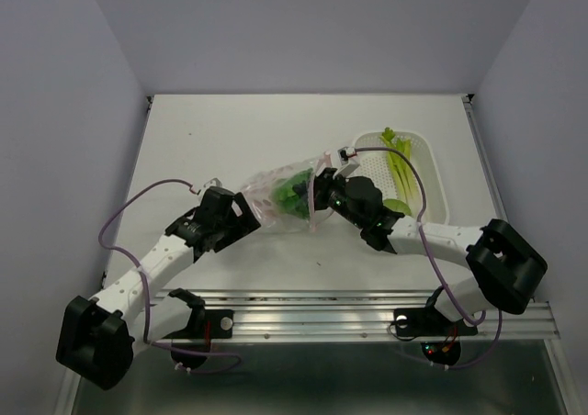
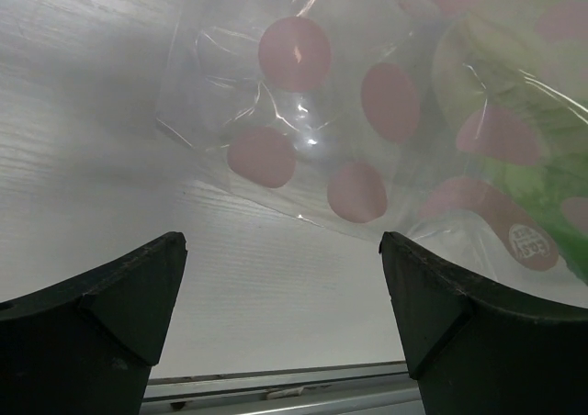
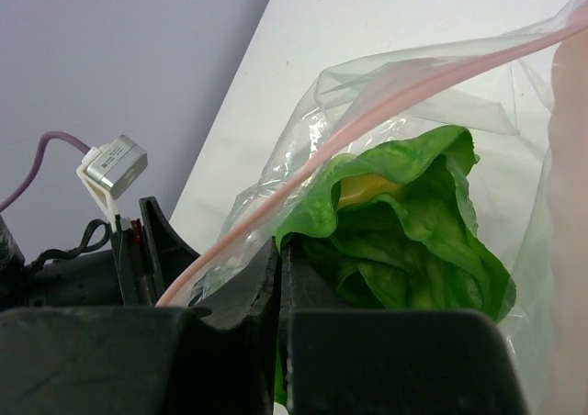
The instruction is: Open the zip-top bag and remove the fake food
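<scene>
From above, the zip-top bag lies between the two arms with a leafy piece of fake food showing green inside it, while pale green stalks already sit in the white basket to the right. The left wrist view shows the left gripper spread open and empty, the bag's pink-dotted closed end just ahead. The right wrist view shows the pink zip strip parted and the right gripper pinched closed on the leaf's edge (some film may be caught too), so opening looks done and this piece is not yet out.

The clear pink-dotted bag sits mid-table, zip strip rightward. Green lettuce fills it; pale stalks lie in the basket.
</scene>
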`<state>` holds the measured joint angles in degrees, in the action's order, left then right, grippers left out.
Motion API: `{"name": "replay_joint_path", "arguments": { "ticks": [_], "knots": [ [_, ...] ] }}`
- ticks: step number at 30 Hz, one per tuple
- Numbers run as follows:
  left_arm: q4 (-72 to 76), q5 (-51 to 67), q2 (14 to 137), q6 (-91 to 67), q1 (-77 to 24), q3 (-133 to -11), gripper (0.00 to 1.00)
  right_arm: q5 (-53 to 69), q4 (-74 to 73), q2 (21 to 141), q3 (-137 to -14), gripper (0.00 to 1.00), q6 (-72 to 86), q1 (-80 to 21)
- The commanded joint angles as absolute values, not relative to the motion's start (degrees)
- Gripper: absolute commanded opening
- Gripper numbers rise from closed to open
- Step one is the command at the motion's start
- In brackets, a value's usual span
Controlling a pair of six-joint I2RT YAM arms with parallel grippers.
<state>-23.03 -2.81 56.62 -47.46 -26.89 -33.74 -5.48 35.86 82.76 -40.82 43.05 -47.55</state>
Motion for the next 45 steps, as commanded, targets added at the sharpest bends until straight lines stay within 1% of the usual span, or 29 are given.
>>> {"name": "replay_joint_path", "arguments": {
  "ticks": [1, 5, 7, 11, 12, 14, 17, 20, 21, 26, 35, 40, 45],
  "knots": [
    [-16.81, -0.79, 57.21, -50.53, -26.37, -32.43, 0.99, -6.51, 38.67, 80.07, -42.89, 0.01, 42.19, -47.11],
    [-12.93, -0.35, 59.58, -52.20, -25.49, -31.99, 0.99, -5.54, 38.67, 79.81, -42.45, 0.01, 42.54, -47.11],
    [-11.43, -1.14, 60.46, -52.64, -25.14, -32.25, 0.97, -5.10, 38.58, 79.72, -42.28, 0.01, 42.71, -47.11],
    [-8.53, -2.55, 62.49, -52.82, -24.08, -32.43, 0.82, -4.05, 38.06, 79.45, -42.28, 0.01, 42.98, -47.11],
    [-7.48, -2.72, 62.93, -52.74, -23.56, -32.34, 0.75, -3.52, 37.97, 79.28, -42.28, 0.01, 43.15, -47.11],
    [-6.68, -3.60, 64.07, -53.00, -23.03, -32.17, 0.64, -3.08, 37.45, 79.02, -42.28, 0.01, 43.33, -47.11],
    [-3.96, -3.25, 65.21, -53.00, -22.24, -31.73, 0.52, -2.46, 37.27, 78.66, -42.10, 0.01, 43.86, -47.11],
    [-2.73, -3.60, 66.27, -53.17, -21.71, -31.82, 0.26, -1.58, 36.65, 78.84, -42.36, 0.01, 44.30, -47.11],
    [-2.72, -4.21, 66.44, -53.26, -21.62, -31.99, 0.00, -1.23, 35.78, 78.84, -42.45, 0.01, 44.21, -47.11],
    [-2.64, -7.55, 67.67, -54.40, -20.92, -31.99, 0.00, 2.90, 32.61, 77.26, -43.50, 0.01, 44.47, -47.11],
    [-3.96, -10.55, 71.89, -55.72, -16.62, -32.25, 0.00, 7.91, 19.09, 69.88, -45.53, 0.01, 41.31, -46.05],
    [-4.92, -11.25, 74.62, -55.90, -14.94, -32.69, 0.00, 8.53, 11.79, 65.13, -45.88, 0.01, 39.56, -45.01],
    [-5.80, -12.12, 74.80, -55.99, -14.41, -32.87, 0.00, 5.37, 8.01, 59.16, -46.67, 0.01, 37.18, -44.48]
  ]
}}
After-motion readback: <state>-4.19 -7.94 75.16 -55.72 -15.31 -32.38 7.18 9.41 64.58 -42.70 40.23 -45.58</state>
